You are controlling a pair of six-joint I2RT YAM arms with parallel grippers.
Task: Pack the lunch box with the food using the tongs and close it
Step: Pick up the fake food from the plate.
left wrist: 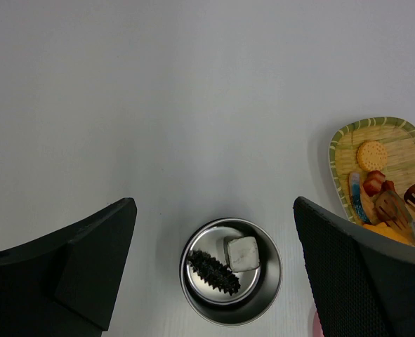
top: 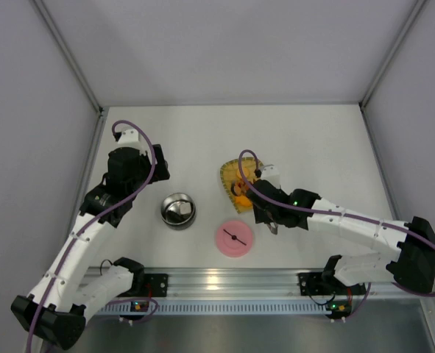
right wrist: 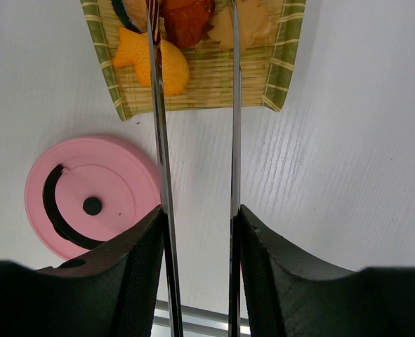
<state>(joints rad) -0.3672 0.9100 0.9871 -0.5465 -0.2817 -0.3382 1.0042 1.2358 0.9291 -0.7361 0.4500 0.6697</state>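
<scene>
The lunch box, a shiny steel bowl, holds a dark brown spiky piece and a white cube. My left gripper hangs open above it, empty. More food lies on the yellow woven tray: an orange fish-shaped piece and a red-brown piece. My right gripper is shut on the tongs, whose two slim arms run forward over the tray on either side of the red-brown piece. The tong tips are cut off at the top of the right wrist view.
The pink lid with its black handle lies flat in front of the tray, left of the tongs. The tray sits right of the bowl. A metal rail runs along the near table edge.
</scene>
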